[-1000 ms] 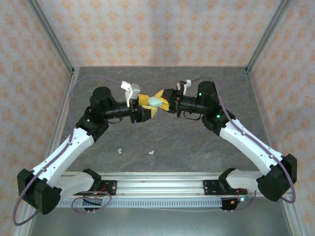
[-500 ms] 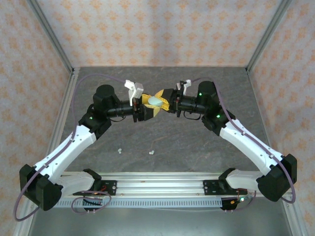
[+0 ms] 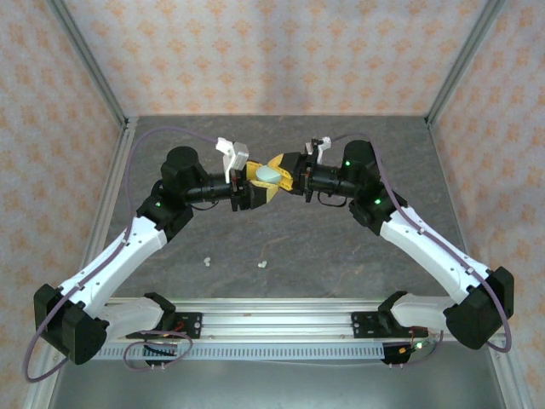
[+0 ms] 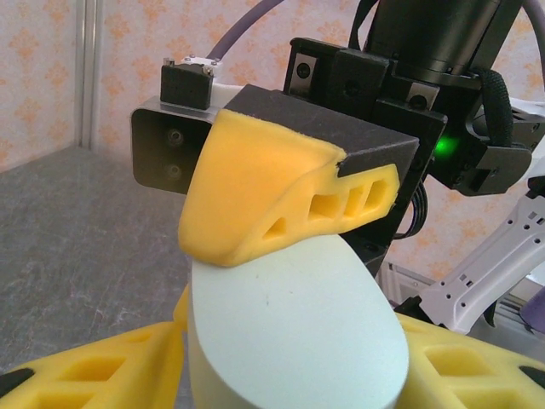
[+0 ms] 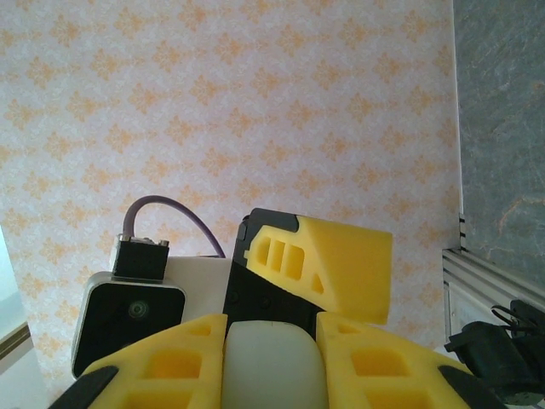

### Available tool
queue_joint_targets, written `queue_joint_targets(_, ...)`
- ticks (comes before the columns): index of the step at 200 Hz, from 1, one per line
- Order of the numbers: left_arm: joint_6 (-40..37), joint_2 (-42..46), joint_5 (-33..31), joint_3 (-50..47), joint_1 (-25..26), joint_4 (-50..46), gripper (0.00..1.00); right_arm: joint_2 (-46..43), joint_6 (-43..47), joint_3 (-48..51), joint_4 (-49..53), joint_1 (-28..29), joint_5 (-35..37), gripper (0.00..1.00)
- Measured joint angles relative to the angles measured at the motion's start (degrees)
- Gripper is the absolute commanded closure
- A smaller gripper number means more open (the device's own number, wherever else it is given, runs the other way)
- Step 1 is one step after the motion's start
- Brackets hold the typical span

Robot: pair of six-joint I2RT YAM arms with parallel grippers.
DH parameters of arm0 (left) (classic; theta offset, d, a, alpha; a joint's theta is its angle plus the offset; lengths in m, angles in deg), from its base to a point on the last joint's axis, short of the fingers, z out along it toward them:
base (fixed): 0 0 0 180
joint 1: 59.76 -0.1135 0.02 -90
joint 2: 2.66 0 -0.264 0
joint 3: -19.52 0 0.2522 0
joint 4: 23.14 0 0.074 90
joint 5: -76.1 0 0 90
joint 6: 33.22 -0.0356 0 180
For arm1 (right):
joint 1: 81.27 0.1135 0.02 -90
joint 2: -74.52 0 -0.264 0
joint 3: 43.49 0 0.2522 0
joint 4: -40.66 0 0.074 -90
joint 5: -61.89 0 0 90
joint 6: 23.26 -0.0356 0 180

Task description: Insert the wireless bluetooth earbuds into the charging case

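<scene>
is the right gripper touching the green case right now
Touching. In the right wrist view the pale green case sits wedged between the right gripper's two yellow fingers, with no gap on either side.

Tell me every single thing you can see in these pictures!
Case: one, pale green, up in the air between the two end effectors.
Earbuds: two, white, lying apart on the table near the front.
Table: one, dark grey, under everything.
Walls: three, pink with an orange pattern, around the table.
Rail: one, silver, along the front edge.
Arms: two, white and black, left and right, reaching to the middle.
Right end effector: one, yellow fingers, shut on the case.
Left end effector: one, yellow fingers, either side of the case; grip unclear.
</scene>
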Motion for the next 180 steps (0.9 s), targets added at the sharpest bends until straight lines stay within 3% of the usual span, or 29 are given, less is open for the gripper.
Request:
queue_joint_targets(34,-0.2,0.0,-0.1,0.1,0.0,0.0,0.42,-0.8,0.0,0.2,0.0,0.0,-0.2,0.90)
queue_joint_targets(108,-0.7,0.5,-1.1,0.5,0.3,-0.4,0.34,-1.6,0.0,0.7,-0.1,0.0,-0.6,0.90)
queue_joint_targets(180,-1.2,0.9,-1.6,0.6,0.3,-0.9,0.38,-1.6,0.0,0.8,-0.1,0.0,-0.8,0.90)
